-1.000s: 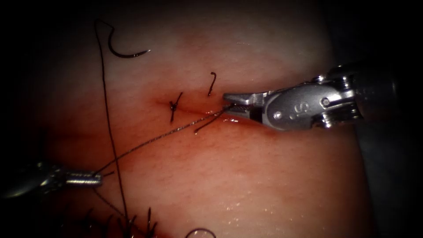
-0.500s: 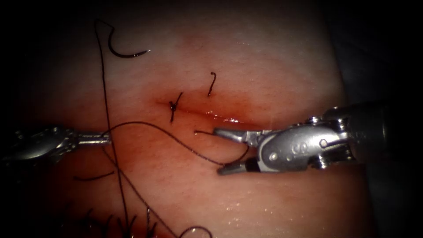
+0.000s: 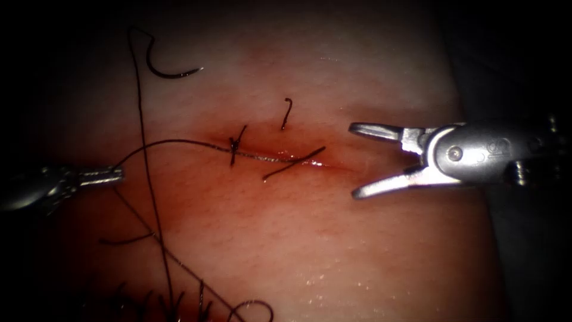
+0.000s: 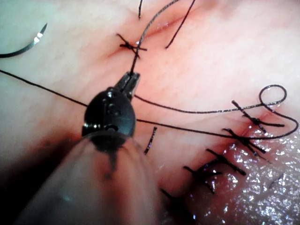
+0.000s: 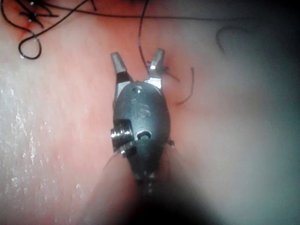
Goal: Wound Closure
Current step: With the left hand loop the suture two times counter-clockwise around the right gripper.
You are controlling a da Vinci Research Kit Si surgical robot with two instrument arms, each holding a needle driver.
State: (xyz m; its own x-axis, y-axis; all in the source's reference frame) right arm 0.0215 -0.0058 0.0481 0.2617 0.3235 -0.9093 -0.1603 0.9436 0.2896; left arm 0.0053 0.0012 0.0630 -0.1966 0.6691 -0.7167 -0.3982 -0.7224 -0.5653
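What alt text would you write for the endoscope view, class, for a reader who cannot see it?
The left gripper, shut on the thread, holds it leading past a knot on the cut in the tissue. The right gripper hangs open and empty right of the cut, and the needle lies free on the tissue, upper left.

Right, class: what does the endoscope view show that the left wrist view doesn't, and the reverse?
Endoscope view: the right tool, fingers apart, holding nothing, right of the cut. Left wrist view: the row of older stitches, seen plainly. Shared: the left tool, shut on the thread that leads past the knot; the needle lying free on the tissue, left of the cut, held by neither tool.
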